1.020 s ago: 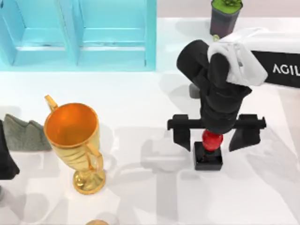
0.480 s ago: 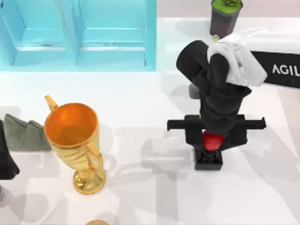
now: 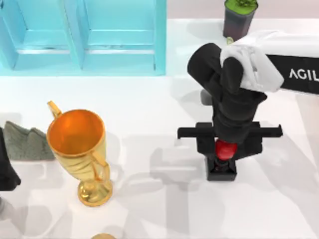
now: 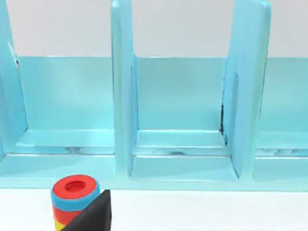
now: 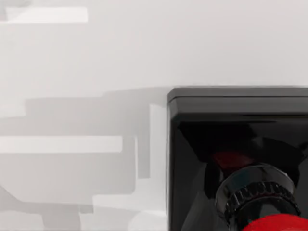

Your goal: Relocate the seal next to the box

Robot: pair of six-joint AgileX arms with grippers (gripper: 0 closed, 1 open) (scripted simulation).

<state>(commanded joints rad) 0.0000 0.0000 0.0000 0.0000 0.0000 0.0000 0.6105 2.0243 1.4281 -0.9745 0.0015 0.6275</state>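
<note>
The box, a pale blue rack of open bays, runs along the far edge of the white table, and I place everything else by it. The gold trophy stands upright in front of the box's left half, well apart from it. My left arm is parked to the left of the trophy, away from the box's left end; its wrist view faces the bays and a small stack of coloured rings near them. My right arm reaches in from the box's right side, past a potted plant that sits just off the box's right end. My right gripper hangs in front of that end, well clear of it, its fingers drawn in against the red knob of the seal from both sides. The seal's black base rests on the table, as far as I can judge from above.
</note>
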